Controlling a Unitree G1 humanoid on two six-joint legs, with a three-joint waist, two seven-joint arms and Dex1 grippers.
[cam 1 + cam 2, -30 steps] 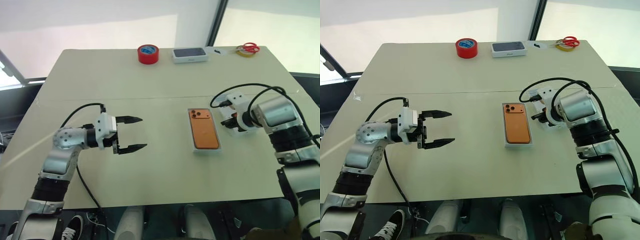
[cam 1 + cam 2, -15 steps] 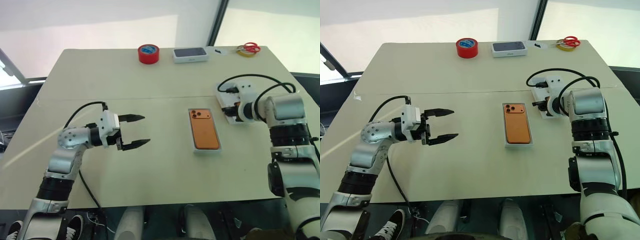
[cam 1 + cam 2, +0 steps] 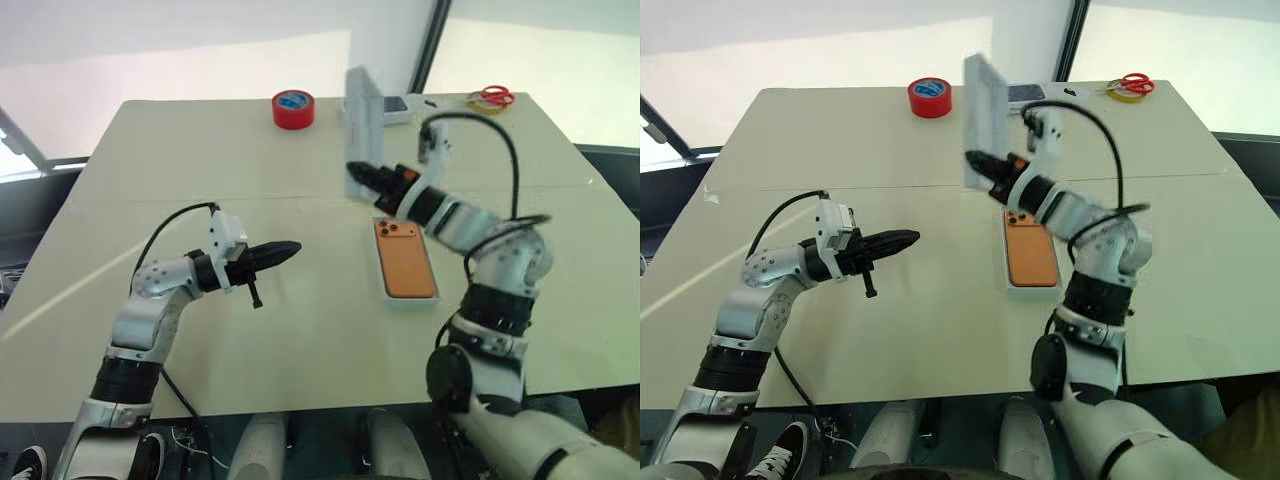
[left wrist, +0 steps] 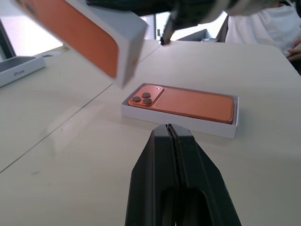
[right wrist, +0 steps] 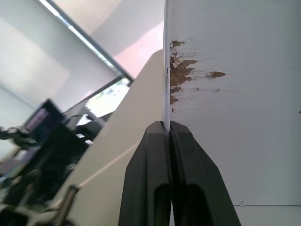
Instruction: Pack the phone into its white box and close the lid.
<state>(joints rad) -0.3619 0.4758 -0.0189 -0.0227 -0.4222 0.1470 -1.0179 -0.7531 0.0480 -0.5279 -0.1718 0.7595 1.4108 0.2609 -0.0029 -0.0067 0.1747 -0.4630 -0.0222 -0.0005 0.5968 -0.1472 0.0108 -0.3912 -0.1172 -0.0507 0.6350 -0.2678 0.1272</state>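
Table (image 3: 200,160) surface was seen carrying everything, cream and wide. Across its middle the right arm was reached from 4 o'clock toward 11 o'clock, elbow bent, forearm level, and the right gripper (image 3: 362,173) was clamped on the lower edge of the lid (image 3: 363,130), which was held upright in the air, well above the table. From 8 o'clock the left arm was stretched toward 3 o'clock, its forearm level, and the left gripper (image 3: 285,248) was pointed at the box with its fingers pressed together on nothing. At 5 o'clock of the raised lid, the white box (image 3: 408,298) lay flat on the table, uncovered. Inside it the phone (image 3: 405,262) was laid orange back up, lenses at the far end.
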